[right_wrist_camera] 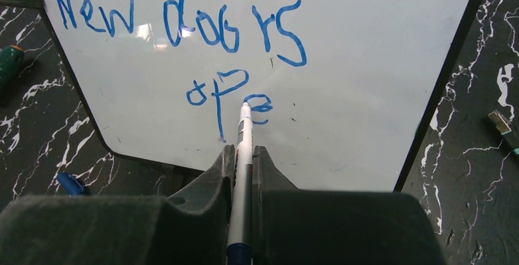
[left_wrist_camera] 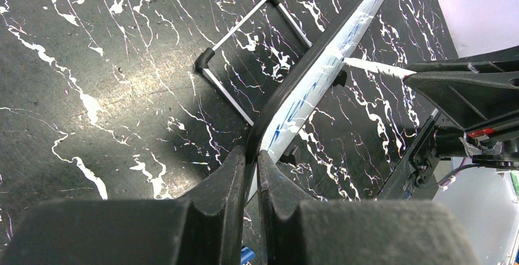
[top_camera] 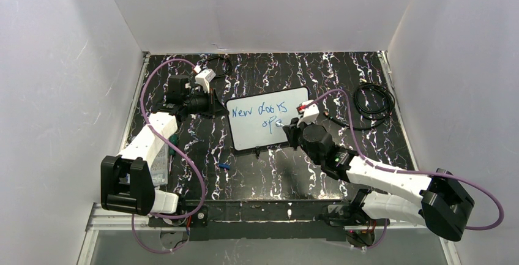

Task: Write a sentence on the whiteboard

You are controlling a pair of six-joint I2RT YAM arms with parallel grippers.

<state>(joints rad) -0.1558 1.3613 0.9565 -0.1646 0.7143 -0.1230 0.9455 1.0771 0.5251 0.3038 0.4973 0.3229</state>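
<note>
The whiteboard [top_camera: 269, 118] lies mid-table, white with a thin dark frame. The sentence [right_wrist_camera: 177, 23] reads "New doors" with "ope" below it in blue. My left gripper [left_wrist_camera: 252, 155] is shut on the whiteboard's left edge [left_wrist_camera: 269, 118]. My right gripper [right_wrist_camera: 243, 153] is shut on a white marker [right_wrist_camera: 243, 149] with a blue end; its tip touches the board at the "e" [right_wrist_camera: 258, 107]. From above, the right gripper [top_camera: 292, 129] sits over the board's lower right and the left gripper [top_camera: 215, 104] at its left edge.
A blue marker cap [top_camera: 224, 166] lies on the black marbled table in front of the board. A green marker [right_wrist_camera: 9, 60] lies left of the board. A black coiled cable [top_camera: 374, 101] lies at the right. A wire stand [left_wrist_camera: 245, 51] lies behind the board. White walls enclose the table.
</note>
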